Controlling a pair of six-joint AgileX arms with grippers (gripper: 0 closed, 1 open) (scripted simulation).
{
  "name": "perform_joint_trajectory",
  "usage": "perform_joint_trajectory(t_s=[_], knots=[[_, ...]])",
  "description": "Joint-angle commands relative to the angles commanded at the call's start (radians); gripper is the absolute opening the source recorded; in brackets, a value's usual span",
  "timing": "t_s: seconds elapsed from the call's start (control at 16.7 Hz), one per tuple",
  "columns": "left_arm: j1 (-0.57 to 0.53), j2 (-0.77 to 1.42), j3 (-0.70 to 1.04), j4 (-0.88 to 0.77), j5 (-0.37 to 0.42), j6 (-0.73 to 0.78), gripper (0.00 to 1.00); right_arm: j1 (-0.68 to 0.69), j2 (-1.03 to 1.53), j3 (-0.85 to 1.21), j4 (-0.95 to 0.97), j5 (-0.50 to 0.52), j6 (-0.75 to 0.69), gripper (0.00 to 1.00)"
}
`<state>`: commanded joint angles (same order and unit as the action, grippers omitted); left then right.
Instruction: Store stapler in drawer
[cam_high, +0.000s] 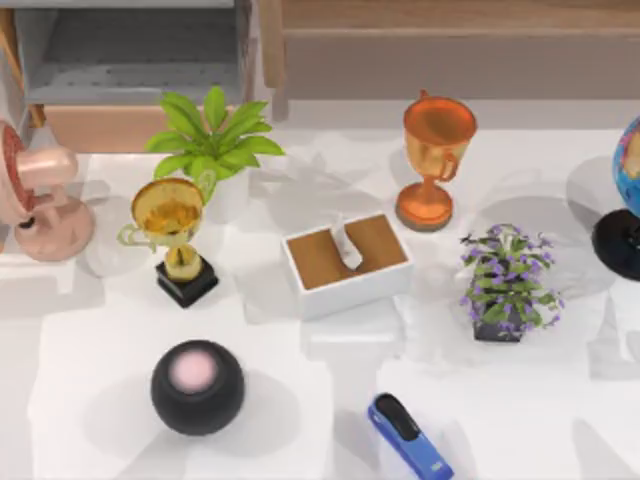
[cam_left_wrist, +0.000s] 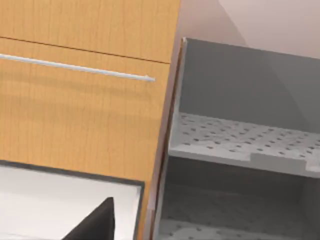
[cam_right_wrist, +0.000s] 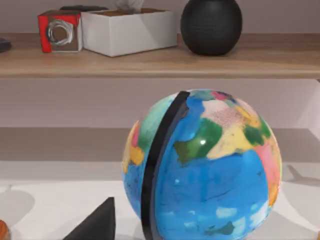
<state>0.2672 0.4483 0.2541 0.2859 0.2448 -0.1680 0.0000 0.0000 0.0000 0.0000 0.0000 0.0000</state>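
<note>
The bright-blue stapler (cam_high: 410, 437) with a black top piece lies flat near the table's front edge, right of centre, angled toward the lower right. An open shelving compartment stands at the back left, with grey inner walls and floor and a tan base. The left wrist view faces grey perforated shelving (cam_left_wrist: 240, 135) beside a wooden cabinet front (cam_left_wrist: 75, 110), with a dark part of my left gripper (cam_left_wrist: 95, 225) at the frame's edge. A dark part of my right gripper (cam_right_wrist: 95, 225) sits close to a globe (cam_right_wrist: 202, 167).
A white tissue box (cam_high: 347, 262) sits mid-table. Around it stand a black sphere (cam_high: 197, 387), a gold trophy (cam_high: 172, 238), a green plant (cam_high: 213, 140), a pink fan (cam_high: 35, 195), an orange trophy (cam_high: 432, 160), a purple-flowered plant (cam_high: 505, 282) and the globe (cam_high: 625, 195).
</note>
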Motion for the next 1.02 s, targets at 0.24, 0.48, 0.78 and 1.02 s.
perform_joint_trajectory(t_s=[0.24,0.48,0.78,1.02], knots=[[-0.115,-0.086,0.011,-0.178,-0.056,-0.252,1.00,0.000,0.000,0.000,0.000,0.000,0.000,1.00],[-0.265,-0.038,0.082,-0.352,-0.080,-0.453,1.00,0.000,0.000,0.000,0.000,0.000,0.000,1.00],[-0.472,0.165,0.271,-0.544,-0.114,-0.657,1.00,0.000,0.000,0.000,0.000,0.000,0.000,1.00],[-0.628,0.415,0.475,-0.681,-0.164,-0.809,1.00,0.000,0.000,0.000,0.000,0.000,0.000,1.00]])
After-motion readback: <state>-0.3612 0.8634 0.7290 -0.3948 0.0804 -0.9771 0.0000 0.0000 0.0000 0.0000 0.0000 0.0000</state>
